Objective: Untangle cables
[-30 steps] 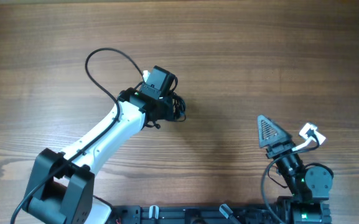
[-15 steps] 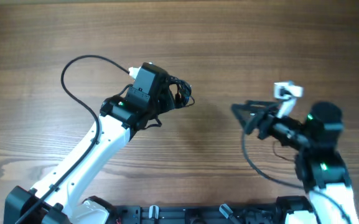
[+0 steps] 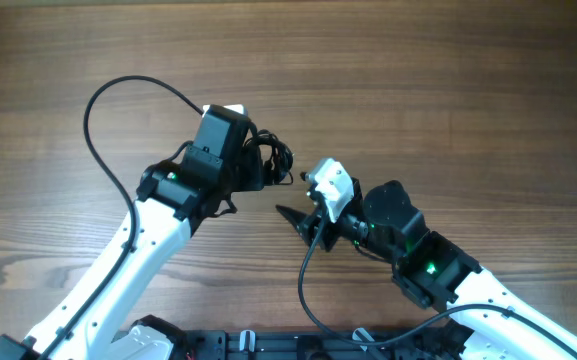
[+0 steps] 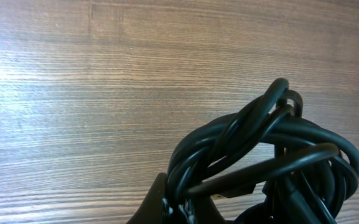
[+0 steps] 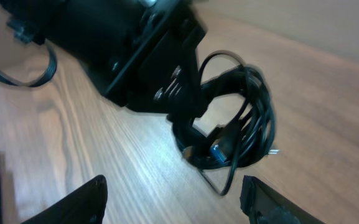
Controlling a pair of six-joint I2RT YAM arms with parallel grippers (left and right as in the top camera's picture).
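Overhead, the left end effector is clenched on the cables, a tight black knot of loops sitting at its tip. The knot hangs in the air, off the worktop. The step in hand looks like the setup for a first pull: 1 arm anchors the knot and the other is placed to take a strand. The right end effector sits just beside the knot, below and right of it, aimed at it. In the right wrist view its 2 fingers stand well apart, released, with nothing between them and touching nothing; the knot lies ahead of them. The next move calls for singling out 1 outer loop or the blue-tipped plug end on the near side of the knot. The right end effector would close on that alone and draw it away from the knot without dragging neighbouring loops tighter.
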